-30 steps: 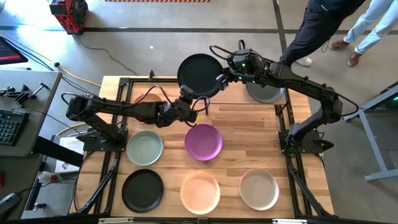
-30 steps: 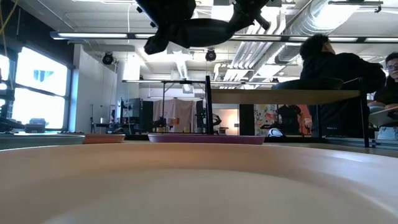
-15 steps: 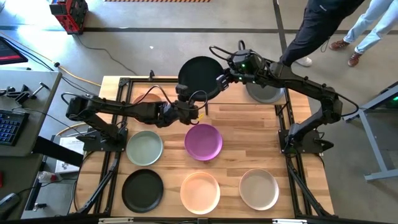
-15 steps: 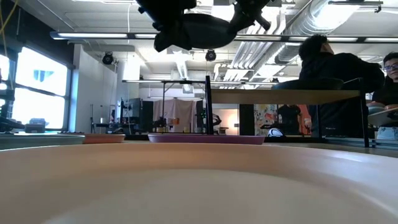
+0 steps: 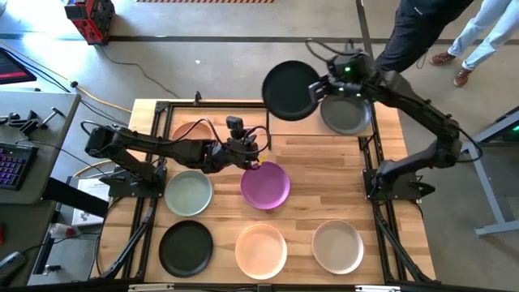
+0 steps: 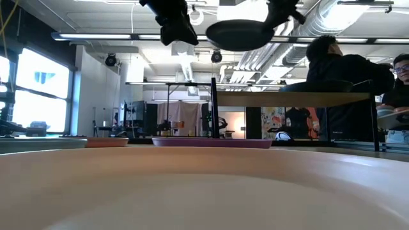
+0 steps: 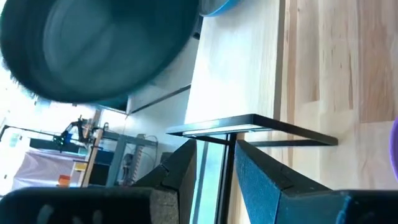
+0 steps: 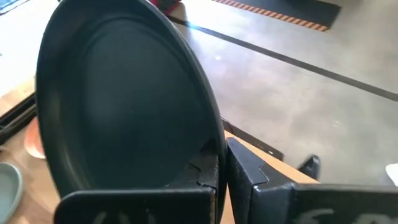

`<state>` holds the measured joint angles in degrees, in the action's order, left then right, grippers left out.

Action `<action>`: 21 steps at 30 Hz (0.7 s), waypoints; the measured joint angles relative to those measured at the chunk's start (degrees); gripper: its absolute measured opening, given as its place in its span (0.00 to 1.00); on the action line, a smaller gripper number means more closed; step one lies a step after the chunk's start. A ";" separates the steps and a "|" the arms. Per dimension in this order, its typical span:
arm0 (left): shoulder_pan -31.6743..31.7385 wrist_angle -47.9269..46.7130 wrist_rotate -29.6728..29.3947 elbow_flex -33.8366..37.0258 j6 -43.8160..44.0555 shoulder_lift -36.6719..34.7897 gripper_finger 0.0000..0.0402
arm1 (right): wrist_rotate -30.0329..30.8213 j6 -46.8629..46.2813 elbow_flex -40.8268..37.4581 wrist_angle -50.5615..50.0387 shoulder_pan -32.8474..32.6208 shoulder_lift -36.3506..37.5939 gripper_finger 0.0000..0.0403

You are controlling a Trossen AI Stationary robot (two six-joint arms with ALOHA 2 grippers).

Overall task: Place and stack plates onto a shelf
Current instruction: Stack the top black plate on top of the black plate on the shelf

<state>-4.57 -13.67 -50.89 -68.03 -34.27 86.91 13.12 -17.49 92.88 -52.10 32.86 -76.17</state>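
Note:
My right gripper (image 5: pixel 321 83) is shut on a black plate (image 5: pixel 289 89), held high over the table's far edge beside the left end of the shelf (image 5: pixel 302 126). In the low view the plate (image 6: pixel 236 33) hangs well above the shelf board (image 6: pixel 294 99). A dark grey plate (image 5: pixel 347 116) rests flat on the shelf. My left gripper (image 5: pixel 249 154) is open and holds nothing. It hovers by the far rim of the purple plate (image 5: pixel 265 185); its wrist view shows the shelf's corner post (image 7: pixel 224 134) ahead and the black plate (image 7: pixel 93 50) above. My right gripper pinches the black plate's rim (image 8: pixel 210 148) between its two fingers, on the side of the plate nearest the table's right edge. The fingers (image 8: pixel 249 171) come in slanting down from the right. The plate is lifted clear and lies roughly level.
On the table lie a peach plate (image 5: pixel 188 130) at the far left, a sage green plate (image 5: pixel 188 192), a black plate (image 5: pixel 186 248), a peach plate (image 5: pixel 261 250) and a beige plate (image 5: pixel 337 246). People (image 5: pixel 422 40) stand beyond the far right corner.
My left gripper has let go of the black plate and stayed by the purple plate. My right gripper, still holding the plate, has carried it to the right and slightly farther away, toward the shelf and the grey plate.

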 joint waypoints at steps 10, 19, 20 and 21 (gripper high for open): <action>0.05 -0.07 -3.46 0.00 4.90 0.00 0.25 | -1.61 0.87 0.02 -11.67 6.03 7.04 0.00; 0.15 -2.15 -8.29 0.00 4.41 0.00 0.25 | 3.63 -8.97 0.02 -26.04 3.74 12.24 0.00; 0.25 -2.64 -8.87 0.00 3.90 0.00 0.25 | 4.80 -11.03 0.02 -27.30 2.88 13.01 0.00; 0.43 -3.14 -9.47 0.00 3.31 0.00 0.25 | 6.00 -13.27 0.02 -28.61 1.90 13.78 0.00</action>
<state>-4.14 -16.82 -60.36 -68.03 -30.96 86.91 19.11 -30.76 92.90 -80.71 34.76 -62.39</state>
